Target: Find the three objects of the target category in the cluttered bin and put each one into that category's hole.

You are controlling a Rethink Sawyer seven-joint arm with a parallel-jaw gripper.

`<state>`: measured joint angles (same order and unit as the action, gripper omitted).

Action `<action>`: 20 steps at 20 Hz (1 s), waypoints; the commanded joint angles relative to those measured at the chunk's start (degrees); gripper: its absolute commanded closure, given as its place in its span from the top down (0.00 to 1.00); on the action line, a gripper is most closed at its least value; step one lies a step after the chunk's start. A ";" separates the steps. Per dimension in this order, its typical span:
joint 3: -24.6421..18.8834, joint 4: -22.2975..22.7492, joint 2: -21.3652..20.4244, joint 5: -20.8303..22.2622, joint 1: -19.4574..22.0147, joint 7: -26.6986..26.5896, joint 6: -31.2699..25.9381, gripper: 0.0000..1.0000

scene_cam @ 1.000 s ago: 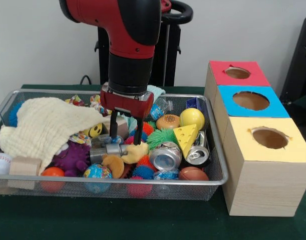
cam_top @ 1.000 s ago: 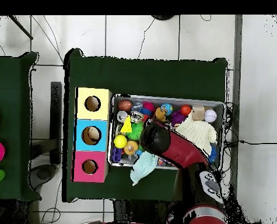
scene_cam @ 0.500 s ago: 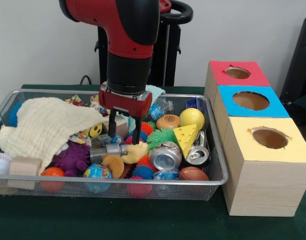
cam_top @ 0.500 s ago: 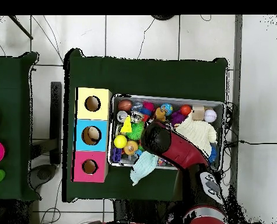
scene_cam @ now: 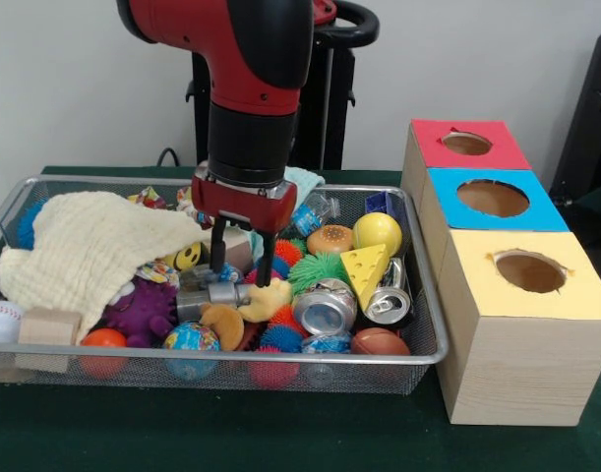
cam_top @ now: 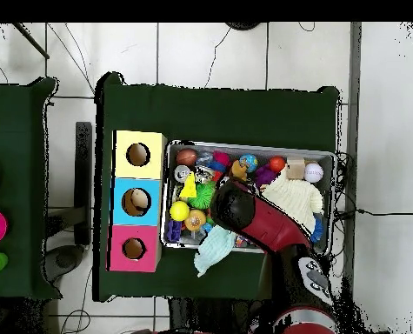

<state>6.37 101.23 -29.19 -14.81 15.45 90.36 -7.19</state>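
A: Dark green cloth is seen over the surface [scene_cam: 280, 433], on which a wire mesh bin [scene_cam: 418, 324] full of toys and a row of wooden boxes with red, blue and yellow tops [scene_cam: 497, 197] are set.

B: How is the end effector [scene_cam: 242, 270] held?

A: It is hung tips-down over the middle of the heap, its two dark fingers [scene_cam: 217, 258] fully parted, with nothing gripped between them. A pale yellow curved toy [scene_cam: 266, 299] and a small silver cylinder [scene_cam: 219, 294] lie just below the tips.

B: Where are the target objects?

A: The category is not given, so they cannot be singled out. Crushed silver drink cans [scene_cam: 325, 307] lie beside and below the tips toward the boxes; a cream knitted cloth [scene_cam: 89, 248] is draped on the opposite side and probably hides more. The fingers appear to be kept apart so a grasp can be made.
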 commanded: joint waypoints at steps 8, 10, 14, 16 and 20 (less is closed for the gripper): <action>-3.65 7.92 1.32 -3.92 -0.97 18.24 4.62 1.00; -4.02 8.67 1.32 -3.89 -0.95 18.41 5.12 1.00; -3.70 9.96 0.95 -3.58 -1.42 18.68 5.52 1.00; -3.81 9.92 1.17 -3.29 -1.28 18.49 5.33 1.00; -5.29 8.84 3.38 -2.39 -0.05 18.57 7.36 1.00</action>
<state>6.36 108.32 -29.10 -15.41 14.66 93.92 -5.56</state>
